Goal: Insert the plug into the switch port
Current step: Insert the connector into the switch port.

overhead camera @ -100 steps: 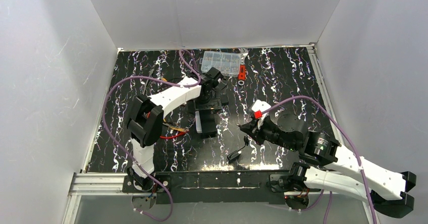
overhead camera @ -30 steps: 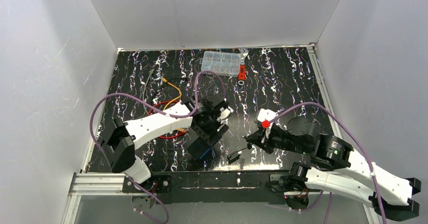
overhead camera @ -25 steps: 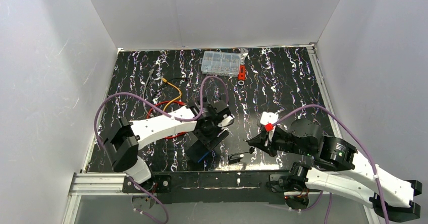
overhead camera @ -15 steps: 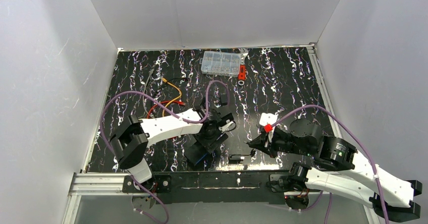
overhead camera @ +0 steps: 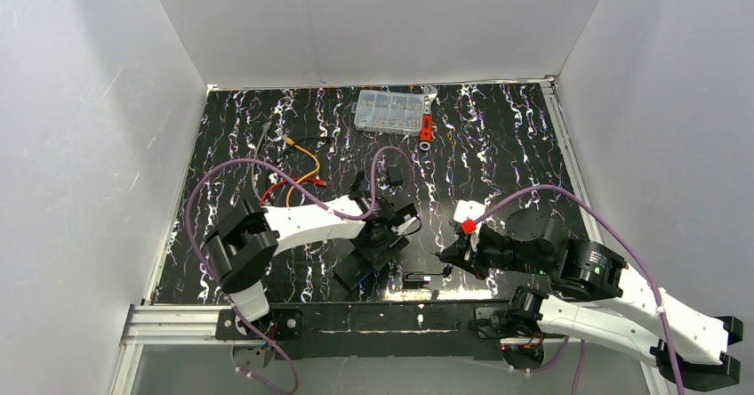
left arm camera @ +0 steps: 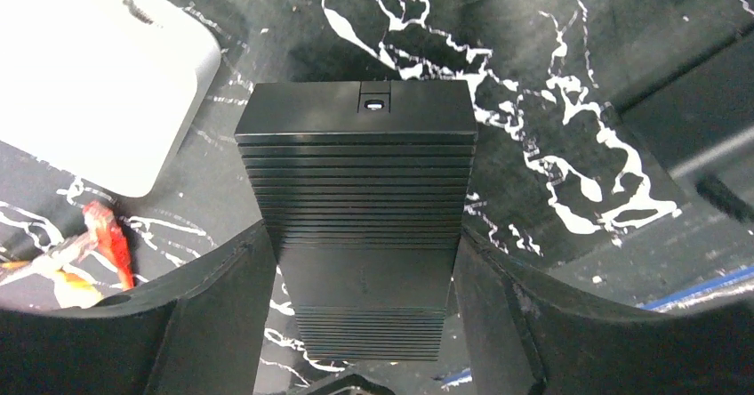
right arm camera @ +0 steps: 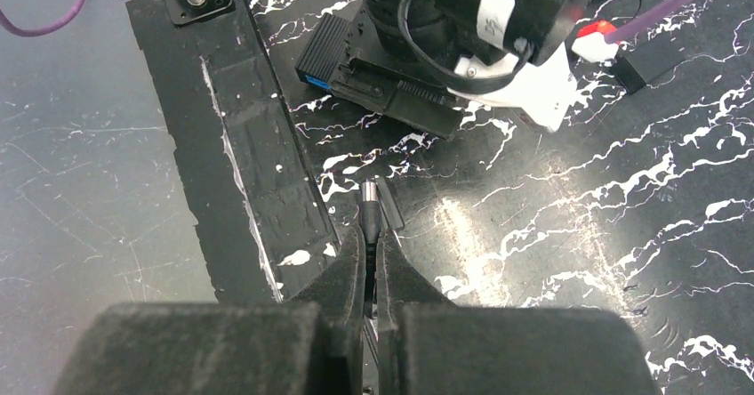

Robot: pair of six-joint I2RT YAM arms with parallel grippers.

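My left gripper (left arm camera: 363, 239) (overhead camera: 372, 248) is shut on the sides of a flat black ribbed box (left arm camera: 360, 173), the switch (overhead camera: 356, 270), low over the table near the front edge. In the right wrist view the switch (right arm camera: 373, 79) shows a blue edge on its near-left end; I cannot make out single ports. My right gripper (right arm camera: 370, 235) (overhead camera: 445, 259) is shut on a thin black barrel connector (right arm camera: 369, 201) with a silver tip, to the right of the switch and apart from it. A clear plug on an orange cable (left arm camera: 53, 266) lies beside a red connector (left arm camera: 105, 239).
A white-grey rounded box (left arm camera: 89, 84) sits left of the switch. A small black adapter (overhead camera: 414, 279) lies between the arms. A clear parts case (overhead camera: 389, 110) and a red piece (overhead camera: 426, 128) stand at the back. A black strip (right arm camera: 240, 146) runs along the near edge.
My left arm has carried the black box from the table's middle toward the front edge and turned it. My right gripper has drawn nearer and lower with its connector, then held almost still.
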